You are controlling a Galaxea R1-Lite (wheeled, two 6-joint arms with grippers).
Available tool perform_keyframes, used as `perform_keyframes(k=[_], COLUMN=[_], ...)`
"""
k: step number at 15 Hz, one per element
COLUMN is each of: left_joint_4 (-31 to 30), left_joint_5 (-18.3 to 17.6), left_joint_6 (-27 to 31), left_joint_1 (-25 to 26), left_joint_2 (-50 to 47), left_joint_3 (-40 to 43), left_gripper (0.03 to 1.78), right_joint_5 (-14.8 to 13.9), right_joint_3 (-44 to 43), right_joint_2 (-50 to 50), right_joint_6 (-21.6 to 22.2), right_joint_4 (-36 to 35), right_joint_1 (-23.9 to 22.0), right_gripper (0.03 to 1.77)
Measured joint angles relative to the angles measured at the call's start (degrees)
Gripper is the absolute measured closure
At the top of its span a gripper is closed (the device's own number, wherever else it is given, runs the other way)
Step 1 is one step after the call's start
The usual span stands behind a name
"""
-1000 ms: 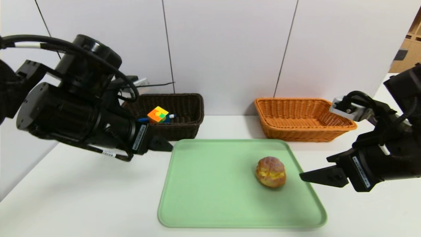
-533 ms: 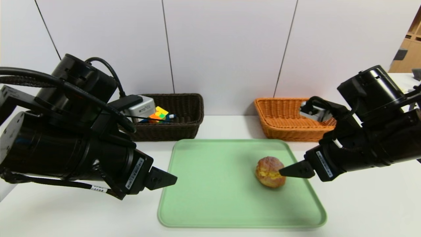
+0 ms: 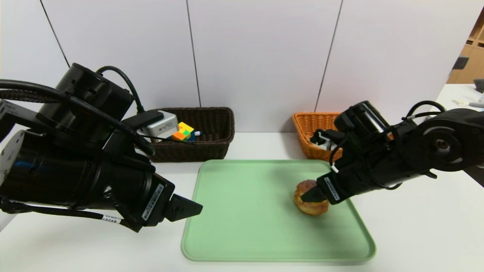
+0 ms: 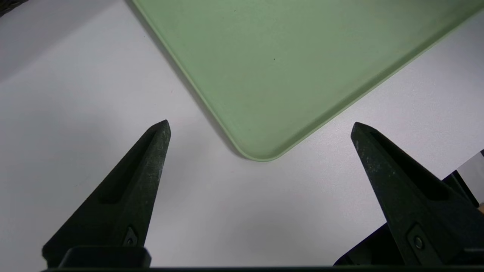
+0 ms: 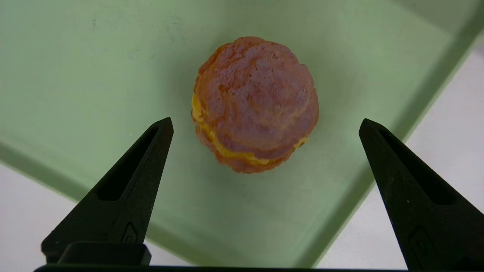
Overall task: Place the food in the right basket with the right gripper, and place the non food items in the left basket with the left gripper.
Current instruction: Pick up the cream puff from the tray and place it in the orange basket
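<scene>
A brown cream puff (image 3: 308, 207) (image 5: 255, 102) with a yellow filling lies on the right half of the green tray (image 3: 245, 211). My right gripper (image 3: 308, 197) (image 5: 264, 122) hangs open just above it, its fingers spread wider than the puff and not touching it. The orange basket (image 3: 315, 130) stands behind, partly hidden by the right arm. My left gripper (image 3: 194, 207) (image 4: 261, 126) is open and empty over the white table by the tray's near left corner (image 4: 261, 151). A coloured puzzle cube (image 3: 183, 131) lies in the dark brown basket (image 3: 211, 128).
A blue pen tip (image 3: 197, 133) shows beside the cube in the brown basket. The left arm's bulk hides that basket's left part. A white wall stands close behind both baskets. The table's right edge lies beyond the right arm.
My right arm has swung in from the right, over the tray's edge to above the cream puff. My left arm drew back from the brown basket to the tray's near left side, then held still.
</scene>
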Motion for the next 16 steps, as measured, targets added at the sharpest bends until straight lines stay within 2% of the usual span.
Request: perform_keyframes(k=[10, 14, 15, 16], left_joint_4=[-0.49, -1.65, -1.65, -1.65], left_joint_5=[0.00, -0.07, -0.07, -0.05], left_joint_6=[-0.01, -0.01, -0.01, -0.04], left_joint_1=[0.01, 0.01, 0.01, 0.01], left_joint_2=[0.74, 1.07, 1.10, 1.10], left_joint_3=[-0.13, -0.16, -0.16, -0.16], left_gripper=[0.12, 0.12, 0.12, 0.12], right_joint_5=[-0.20, -2.29, -2.34, -2.32], right_joint_3=[-1.95, -1.93, -1.93, -1.93], right_joint_2=[5.97, 6.34, 6.33, 6.28], right_joint_6=[-0.05, 0.06, 0.12, 0.17], right_joint_4=[0.00, 0.11, 0.11, 0.15], right_joint_1=[0.84, 2.26, 2.39, 2.47], right_gripper=[0.10, 0.10, 0.15, 0.34])
